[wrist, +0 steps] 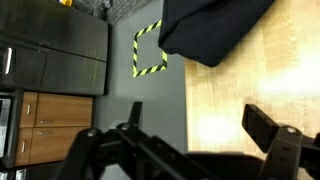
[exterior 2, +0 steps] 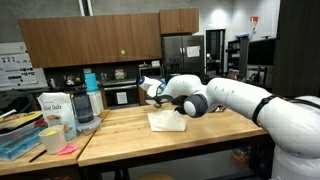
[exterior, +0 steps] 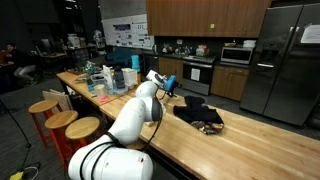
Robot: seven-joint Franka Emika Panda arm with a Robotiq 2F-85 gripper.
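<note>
My gripper [wrist: 200, 125] is open with nothing between its fingers; the left fingertip [wrist: 135, 112] is over grey floor and the right fingertip [wrist: 270, 130] is over wood. It hangs above the edge of the wooden counter [wrist: 260, 90]. A black cloth [wrist: 215, 30] lies crumpled on the counter ahead of it, untouched. In both exterior views the gripper [exterior: 165, 85] [exterior 2: 152, 90] hovers above the counter. The dark cloth [exterior: 198, 113] lies just beside it, and a flat, pale-looking cloth [exterior 2: 167, 121] lies below it.
Jars, a blue-lidded container [exterior 2: 88, 100], white bags [exterior 2: 55, 108] and a cluttered tray [exterior 2: 20, 138] crowd one end of the counter. Wooden stools [exterior: 60, 120] stand along its side. A yellow-black tape square [wrist: 148, 50] marks the floor. Beyond are cabinets, a stove and a fridge [exterior: 285, 60].
</note>
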